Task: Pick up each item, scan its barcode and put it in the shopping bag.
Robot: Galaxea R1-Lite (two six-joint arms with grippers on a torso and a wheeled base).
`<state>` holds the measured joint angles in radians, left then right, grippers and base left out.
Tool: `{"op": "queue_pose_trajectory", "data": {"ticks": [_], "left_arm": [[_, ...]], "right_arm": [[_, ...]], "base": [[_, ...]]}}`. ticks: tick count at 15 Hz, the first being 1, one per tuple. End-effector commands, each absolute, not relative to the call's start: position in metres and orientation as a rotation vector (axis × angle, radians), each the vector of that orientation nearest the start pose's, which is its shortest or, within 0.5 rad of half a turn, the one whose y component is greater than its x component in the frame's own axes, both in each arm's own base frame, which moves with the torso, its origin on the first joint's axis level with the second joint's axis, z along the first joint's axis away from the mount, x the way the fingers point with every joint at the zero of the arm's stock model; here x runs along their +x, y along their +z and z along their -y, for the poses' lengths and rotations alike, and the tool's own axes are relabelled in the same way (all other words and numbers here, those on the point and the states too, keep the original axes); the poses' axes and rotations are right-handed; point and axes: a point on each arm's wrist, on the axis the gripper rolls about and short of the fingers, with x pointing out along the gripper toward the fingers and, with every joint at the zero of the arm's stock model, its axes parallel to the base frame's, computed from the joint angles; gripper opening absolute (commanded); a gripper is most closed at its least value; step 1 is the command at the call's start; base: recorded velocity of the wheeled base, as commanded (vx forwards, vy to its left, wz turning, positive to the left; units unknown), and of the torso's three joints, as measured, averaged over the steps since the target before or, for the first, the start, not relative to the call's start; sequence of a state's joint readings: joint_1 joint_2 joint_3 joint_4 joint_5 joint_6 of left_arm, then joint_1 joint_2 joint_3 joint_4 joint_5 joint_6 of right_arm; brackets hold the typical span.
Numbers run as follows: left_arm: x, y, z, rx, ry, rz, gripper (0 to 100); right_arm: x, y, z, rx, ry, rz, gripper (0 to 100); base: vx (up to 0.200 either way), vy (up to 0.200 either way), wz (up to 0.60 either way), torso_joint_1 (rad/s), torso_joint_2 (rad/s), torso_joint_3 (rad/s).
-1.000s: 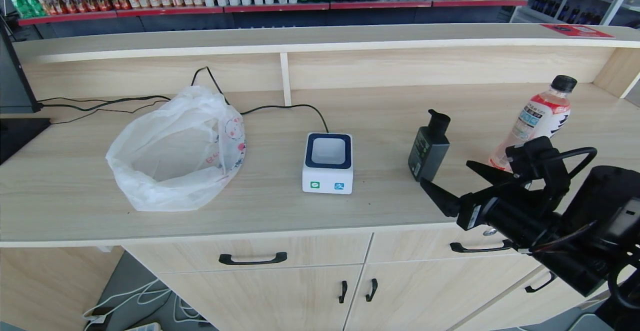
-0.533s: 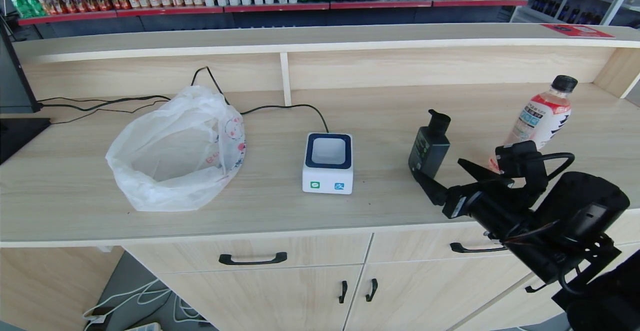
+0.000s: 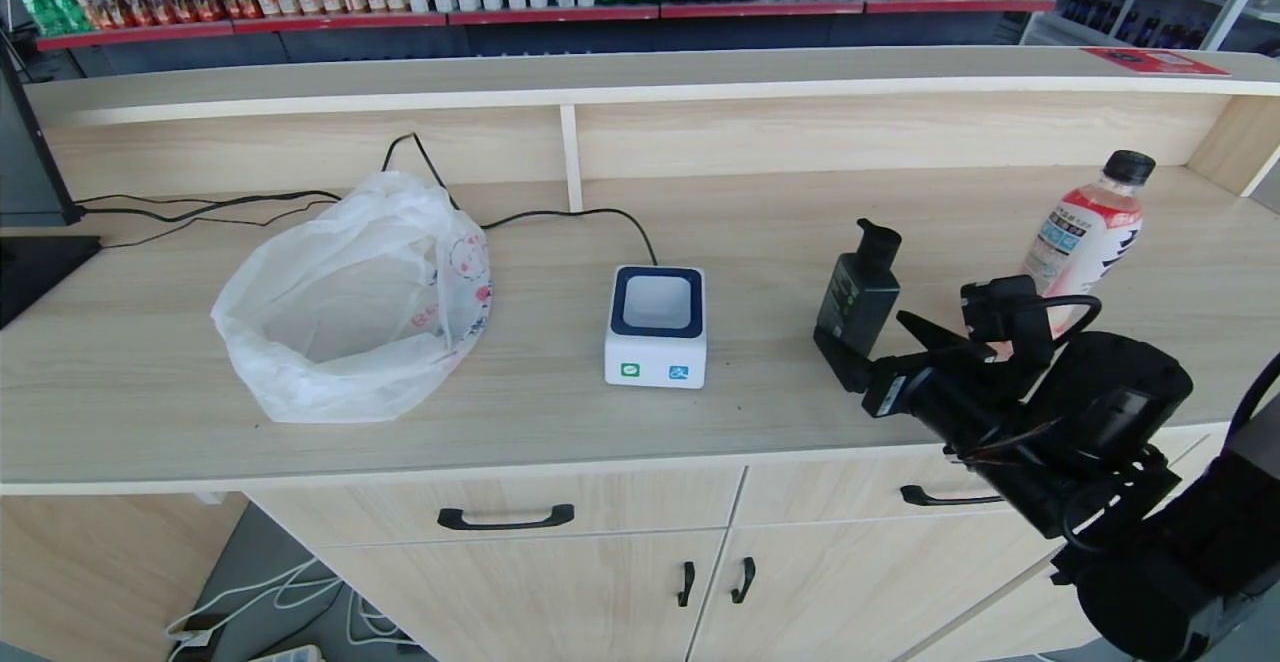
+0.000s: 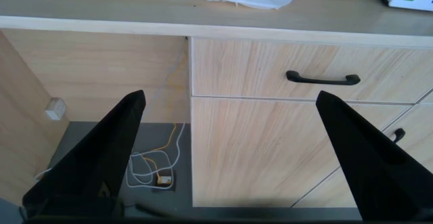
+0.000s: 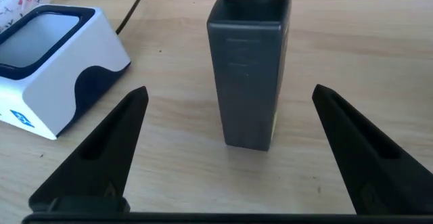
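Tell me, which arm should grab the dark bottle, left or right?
Right. The right gripper is open and lined up with the dark bottle, one finger on each side. The left gripper hangs below the counter edge, facing the drawer, away from the bottle.

Two bottles [image 3: 857,294] [image 3: 1085,232], one scanner [image 3: 656,326], one bag [image 3: 330,382]

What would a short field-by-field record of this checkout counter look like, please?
Surface: wooden counter
Bag: white plastic bag, mouth open, on the left part
Scanner: white scanner, mid-counter, right of the bag
Item 1: dark bottle, upright, right of the scanner
Item 2: pink bottle, upright, far right
Right arm: right gripper open, fingers either side of the dark bottle, gaps on both sides
Left arm: left gripper open, low before the cupboard fronts
Bagged: nothing seen
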<state>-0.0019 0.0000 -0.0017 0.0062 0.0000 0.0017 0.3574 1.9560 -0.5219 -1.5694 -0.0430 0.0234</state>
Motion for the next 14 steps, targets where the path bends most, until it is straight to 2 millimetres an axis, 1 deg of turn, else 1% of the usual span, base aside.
{"op": "queue_pose_trajectory", "data": {"ticks": [1, 6, 11, 14], "left_arm": [[-0.023, 0.075, 0.000, 0.002, -0.002, -0.005, 100], [-0.023, 0.075, 0.000, 0.002, -0.002, -0.005, 100], [-0.023, 0.075, 0.000, 0.002, -0.002, -0.005, 100], [-0.023, 0.075, 0.000, 0.002, -0.002, -0.005, 100]], "right_arm": [[0.305, 0.132, -0.108, 0.053, 0.300, 0.159, 100], [0.313, 0.136, -0.093, 0.050, 0.248, 0.178, 100], [0.323, 0.132, -0.095, 0.052, 0.250, 0.179, 100], [0.332, 0.130, -0.098, 0.060, 0.257, 0.188, 100]], "base": [[0.000, 0.000, 0.00, 0.000, 0.00, 0.000], [0.000, 0.000, 0.00, 0.000, 0.00, 0.000], [0.000, 0.000, 0.00, 0.000, 0.00, 0.000], [0.000, 0.000, 0.00, 0.000, 0.00, 0.000]]}}
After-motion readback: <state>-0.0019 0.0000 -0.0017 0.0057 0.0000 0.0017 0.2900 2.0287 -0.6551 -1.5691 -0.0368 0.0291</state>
